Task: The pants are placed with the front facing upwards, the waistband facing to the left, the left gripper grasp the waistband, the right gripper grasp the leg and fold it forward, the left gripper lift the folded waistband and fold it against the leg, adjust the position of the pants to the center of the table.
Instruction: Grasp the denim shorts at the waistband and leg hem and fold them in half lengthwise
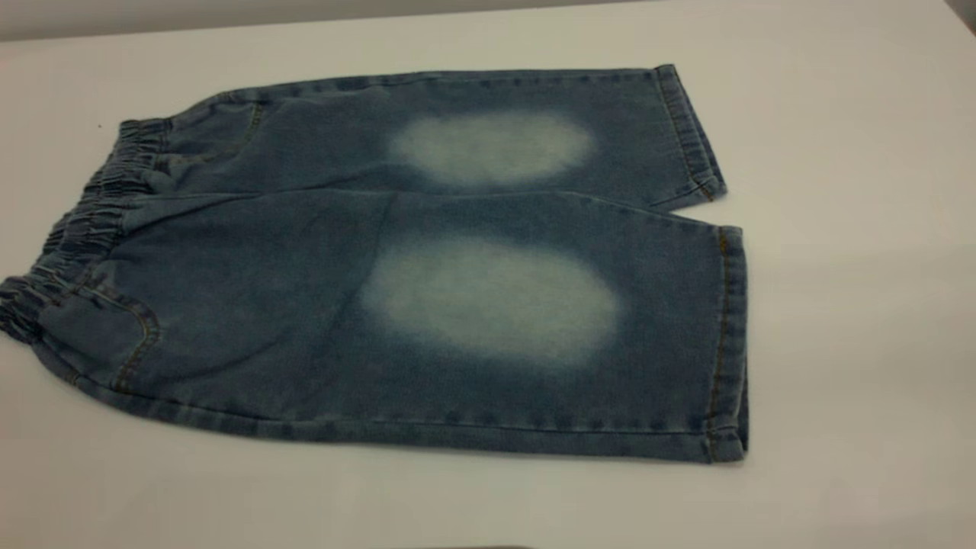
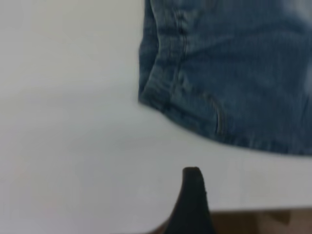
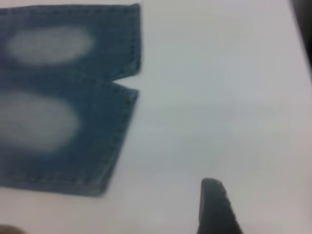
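Two legs of the pants [image 1: 427, 282] lie flat and side by side on the table [image 1: 854, 343], front up, each with a pale faded oval. The waistband [image 1: 84, 229], gathered and dark, forms the left end; the stitched hems lie at the right, slightly apart at the tips. Nothing is folded yet. A curved pocket seam with orange stitching sits at the near left corner.

Only one dark finger of the left end effector [image 2: 192, 202] shows in its wrist view, over bare table near the waistband corner, apart from the cloth; whether it is wide or narrow I cannot tell. Likewise the right end effector [image 3: 214, 207] shows one finger, off the hems, state unclear.
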Robot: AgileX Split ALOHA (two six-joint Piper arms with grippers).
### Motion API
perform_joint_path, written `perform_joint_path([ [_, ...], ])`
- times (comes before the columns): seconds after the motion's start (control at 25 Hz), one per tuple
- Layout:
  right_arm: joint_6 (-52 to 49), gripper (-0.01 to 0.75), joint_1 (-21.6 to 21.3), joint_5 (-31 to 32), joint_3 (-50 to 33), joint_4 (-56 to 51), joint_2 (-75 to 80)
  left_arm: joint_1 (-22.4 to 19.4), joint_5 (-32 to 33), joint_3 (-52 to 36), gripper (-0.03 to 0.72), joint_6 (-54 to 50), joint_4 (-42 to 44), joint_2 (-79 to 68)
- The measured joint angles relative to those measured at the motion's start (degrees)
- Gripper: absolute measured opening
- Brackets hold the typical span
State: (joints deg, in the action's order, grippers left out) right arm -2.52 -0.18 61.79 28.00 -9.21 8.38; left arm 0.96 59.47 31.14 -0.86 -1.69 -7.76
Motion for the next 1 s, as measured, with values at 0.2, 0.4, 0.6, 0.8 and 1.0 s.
perform_joint_path([
  [0.2, 3.53, 0.407, 0.0, -6.94, 0.34, -7.79, 13.98, 0.0, -5.94, 4.88, 0.547, -7.58, 2.8, -17.22],
  [0.4, 13.53, 0.482, 0.0, -13.34, 0.34, -16.65, 29.13, 0.0, -9.38, 8.49, 0.546, -18.39, 9.32, -35.19],
  [0.6, 23.43, 0.498, 0.0, -17.89, 0.34, -29.16, 43.06, 0.0, -15.43, 11.08, 0.54, -20.1, 10.87, -51.41],
  [0.8, 31.58, 0.498, 0.0, -22.18, 0.34, -39.2, 53.86, -0.06, -17.98, 14.6, 0.524, -19.19, 10.89, -66.18],
  [1.0, 38.3, 0.498, 0.0, -24.39, 0.4, -45.55, 60.32, -3.73, -19.94, 17.14, 0.502, -15.66, 7.07, -76.2],
])
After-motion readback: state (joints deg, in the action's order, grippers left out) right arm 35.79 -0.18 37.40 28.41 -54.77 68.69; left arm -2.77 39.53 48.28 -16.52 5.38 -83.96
